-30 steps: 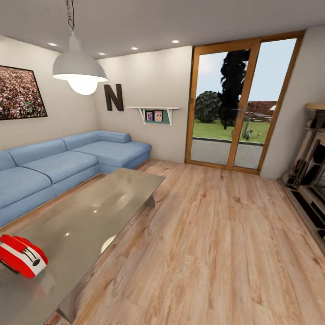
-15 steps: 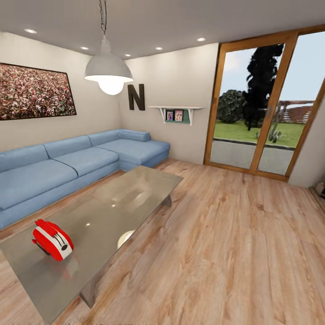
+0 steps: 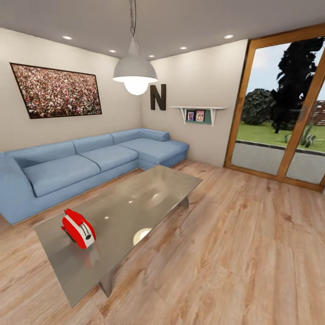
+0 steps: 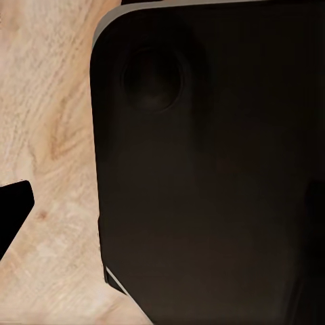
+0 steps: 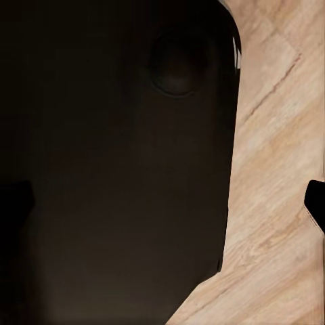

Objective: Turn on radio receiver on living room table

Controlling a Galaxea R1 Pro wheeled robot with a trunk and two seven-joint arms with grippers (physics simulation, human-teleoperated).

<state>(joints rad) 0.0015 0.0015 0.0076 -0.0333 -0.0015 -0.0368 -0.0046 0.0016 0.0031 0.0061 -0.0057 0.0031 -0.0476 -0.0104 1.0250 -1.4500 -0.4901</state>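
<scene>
The head camera had swung left, bringing the radio receiver (image 3: 78, 228) on the table (image 3: 135, 207) fully into view, untouched; neither tool's state could be told.

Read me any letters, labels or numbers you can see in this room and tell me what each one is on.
"N": a large dark letter mounted on the beige back wall, beside the pendant lamp.
Two small framed pictures on the white wall shelf: too small to read.
Radio receiver on the table: no readable label or numbers.
</scene>
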